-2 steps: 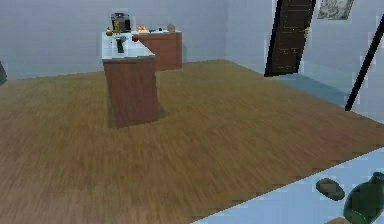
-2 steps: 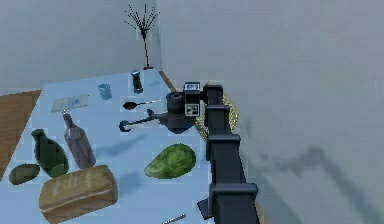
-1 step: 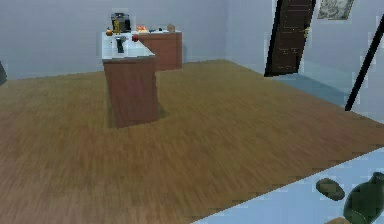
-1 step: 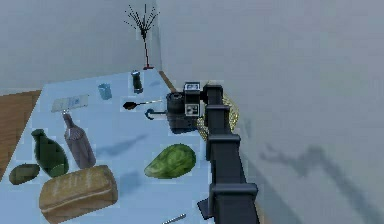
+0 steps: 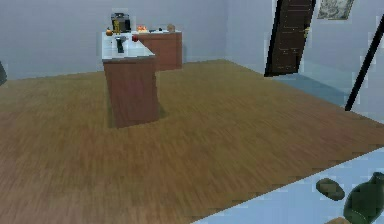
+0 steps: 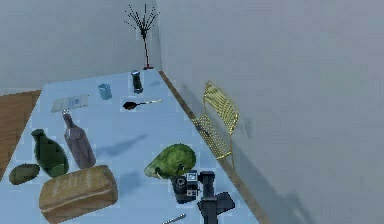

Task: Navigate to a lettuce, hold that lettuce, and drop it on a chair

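A green leafy lettuce [image 6: 171, 160] lies on the pale blue table [image 6: 120, 125] near its right edge. My gripper [image 6: 187, 183] is right beside the lettuce, at the end of the dark arm [image 6: 216, 206] with its white marker squares. Since the lettuce rests on the table at the gripper's far end, I cannot tell whether it holds anything. A yellow wire chair [image 6: 219, 120] stands against the table's right side, by the grey wall.
On the table: a bread loaf [image 6: 78, 191], a green bottle [image 6: 48, 152], a brownish bottle [image 6: 78, 142], a cup [image 6: 105, 91], a can [image 6: 137, 80] and a dark ladle [image 6: 140, 102]. In the forward view a counter island [image 5: 131, 78] stands on open wood floor, with a dark door [image 5: 292, 38] at the right.
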### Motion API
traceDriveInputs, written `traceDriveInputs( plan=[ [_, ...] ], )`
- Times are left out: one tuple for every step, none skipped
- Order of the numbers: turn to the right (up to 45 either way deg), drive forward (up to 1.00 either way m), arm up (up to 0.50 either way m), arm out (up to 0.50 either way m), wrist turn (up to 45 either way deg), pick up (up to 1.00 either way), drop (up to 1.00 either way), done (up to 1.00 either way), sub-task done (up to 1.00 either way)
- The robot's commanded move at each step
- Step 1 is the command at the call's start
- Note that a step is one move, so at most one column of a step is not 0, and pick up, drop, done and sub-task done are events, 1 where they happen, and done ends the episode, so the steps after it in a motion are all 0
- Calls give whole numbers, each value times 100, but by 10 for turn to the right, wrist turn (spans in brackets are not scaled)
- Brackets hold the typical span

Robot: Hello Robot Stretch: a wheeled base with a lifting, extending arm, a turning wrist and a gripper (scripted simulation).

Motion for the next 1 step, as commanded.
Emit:
traceDriveInputs(
  plan=[
    [0, 0, 0, 0, 0, 100, 0, 0, 0]
  ],
)
